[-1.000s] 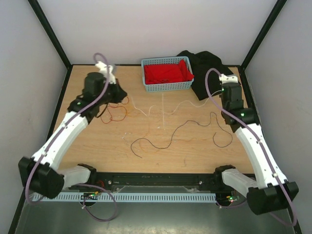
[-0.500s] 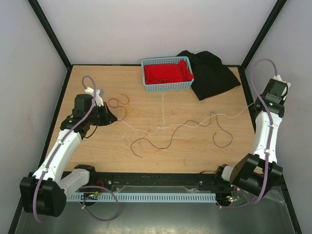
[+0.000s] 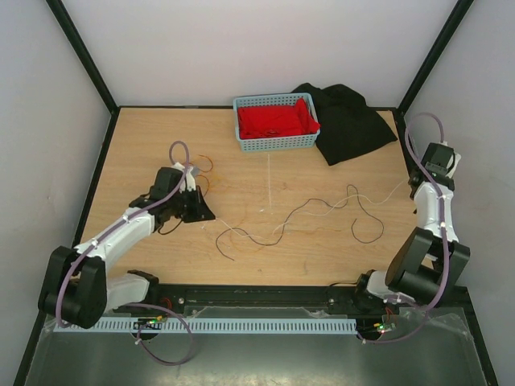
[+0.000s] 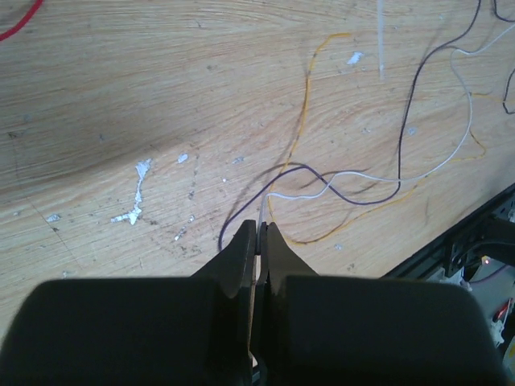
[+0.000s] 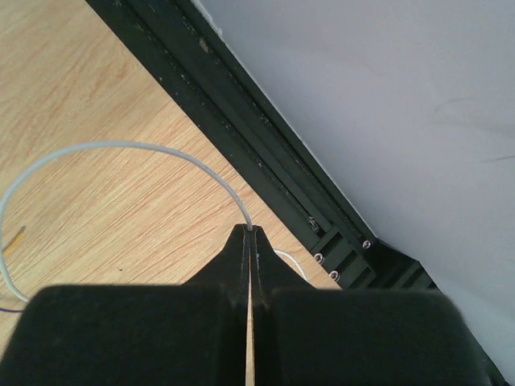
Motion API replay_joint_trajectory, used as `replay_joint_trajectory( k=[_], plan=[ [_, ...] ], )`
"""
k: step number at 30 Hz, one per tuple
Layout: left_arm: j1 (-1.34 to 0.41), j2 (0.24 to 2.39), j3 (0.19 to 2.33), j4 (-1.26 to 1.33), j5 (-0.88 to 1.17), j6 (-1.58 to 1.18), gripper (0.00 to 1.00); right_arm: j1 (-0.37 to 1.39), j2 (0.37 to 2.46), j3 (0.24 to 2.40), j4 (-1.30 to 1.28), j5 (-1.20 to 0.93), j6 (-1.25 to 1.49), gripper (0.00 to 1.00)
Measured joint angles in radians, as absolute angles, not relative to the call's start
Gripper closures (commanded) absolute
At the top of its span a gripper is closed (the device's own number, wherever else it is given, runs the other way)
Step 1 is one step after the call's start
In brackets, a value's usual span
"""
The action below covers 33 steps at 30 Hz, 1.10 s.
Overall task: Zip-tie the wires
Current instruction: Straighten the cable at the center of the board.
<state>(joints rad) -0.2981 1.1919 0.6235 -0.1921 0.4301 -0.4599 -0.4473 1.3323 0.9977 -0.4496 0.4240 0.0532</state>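
Left side: the left gripper [image 4: 257, 232] is sitting low over the light wooden table [image 3: 145, 145]. Its jaws are pressed together, pinching one end of a thin white strand [image 5: 121, 145]. Just right of it, the thin curly dark and orange wires [image 3: 294, 211] are lying loose, sprawling across the middle of the table.

Centre: the whitish straight plastic zip tie [image 3: 268, 181] is lying flat and untouched. It is running from the light-blue plastic basket [image 3: 278, 143] towards the near side, among the strands.

Right edge: the right gripper [image 5: 249, 235] is pinching the white strand's other end, fingers closed tight.

We are reading this as the gathering step, with no bundle formed yet. The next move is calling for drawing the strands side by side, then freeing one gripper to fetch the zip tie.
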Motion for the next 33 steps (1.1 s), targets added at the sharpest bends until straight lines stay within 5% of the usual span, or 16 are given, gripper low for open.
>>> replay_joint_trajectory(
  k=[11, 15, 21, 33],
  plan=[
    [-0.298, 1.291, 0.560, -0.091, 0.392, -0.492, 1.00, -0.447, 1.449, 0.936, -0.330, 0.397, 0.067, 0.98],
    [-0.298, 1.300, 0.526, -0.080, 0.375, -0.503, 1.00, -0.447, 1.489, 0.908, -0.310, 0.371, 0.075, 0.83],
    [-0.298, 1.305, 0.520, -0.057, 0.365, -0.514, 1.00, -0.447, 1.504, 0.905, -0.309, 0.321, 0.086, 0.38],
    [-0.298, 1.307, 0.519, -0.035, 0.363, -0.518, 0.87, -0.432, 1.347, 1.027, -0.356, 0.090, 0.117, 0.18]
  ],
)
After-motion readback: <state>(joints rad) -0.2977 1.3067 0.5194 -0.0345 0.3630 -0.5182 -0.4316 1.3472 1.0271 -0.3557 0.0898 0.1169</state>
